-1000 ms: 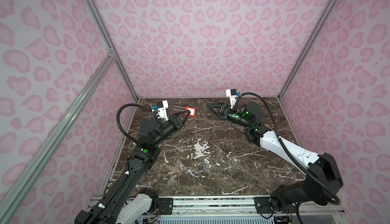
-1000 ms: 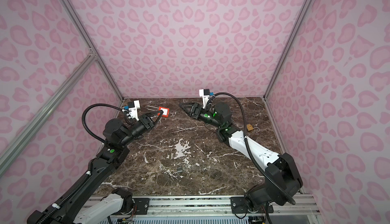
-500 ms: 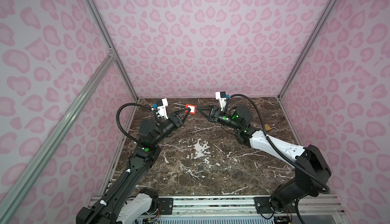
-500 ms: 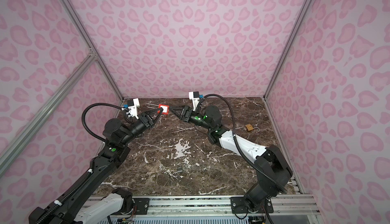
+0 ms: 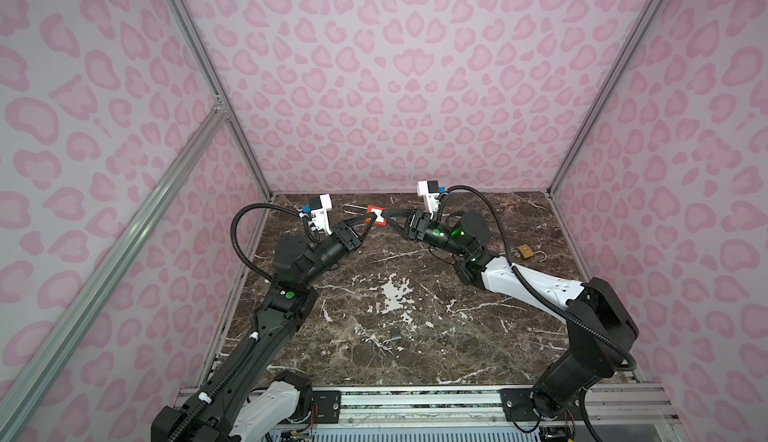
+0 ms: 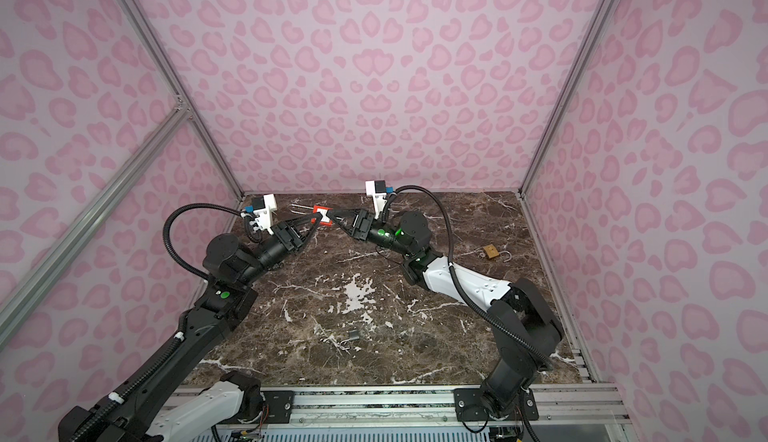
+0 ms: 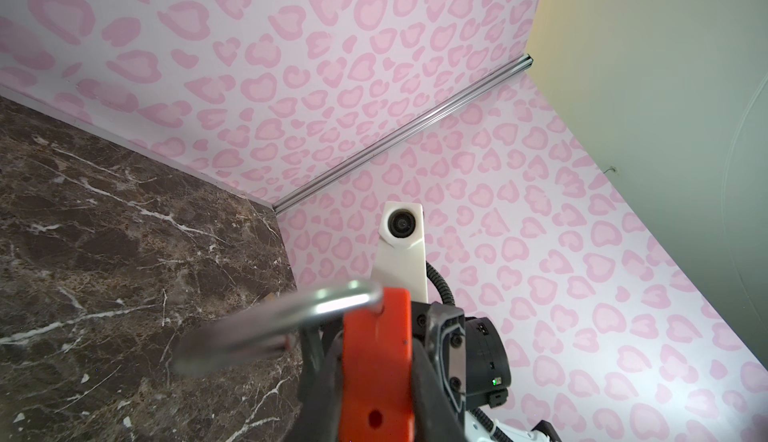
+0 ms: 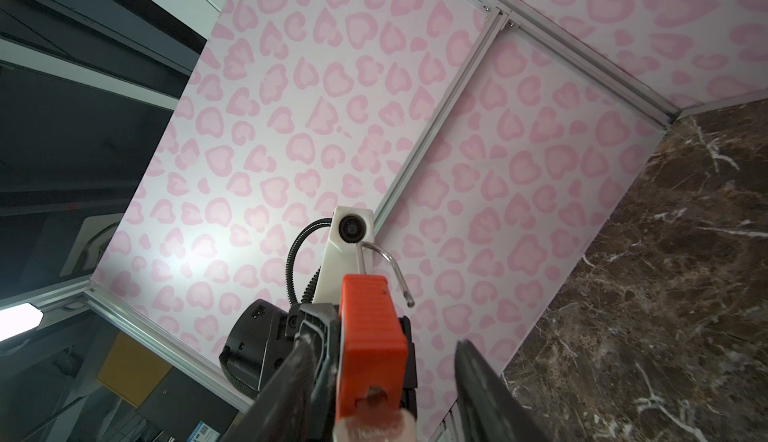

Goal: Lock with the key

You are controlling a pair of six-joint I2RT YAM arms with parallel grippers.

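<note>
Grip check: left fingers [image 7: 318,390] narrow, clamped on red padlock [image 5: 377,216], which is held in the air above the back of the table [image 5: 457,356], left of middle in both top views. Its shackle [image 7: 328,302] is open, free end out of the body. Pale-headed key [image 8: 374,425] sits in the keyhole at the padlock's bottom end. From the opposite side, right fingers [image 8: 482,390] are half wide and straddle the key head: one finger close beside the padlock, the other clearly apart, no pinch on the key. Also brass padlock [image 5: 525,251] lying on the table near the right wall, shackle open, well apart from both arms. Front of middle, small dark metal piece [image 5: 395,334] on the table; can't tell what it is.
</note>
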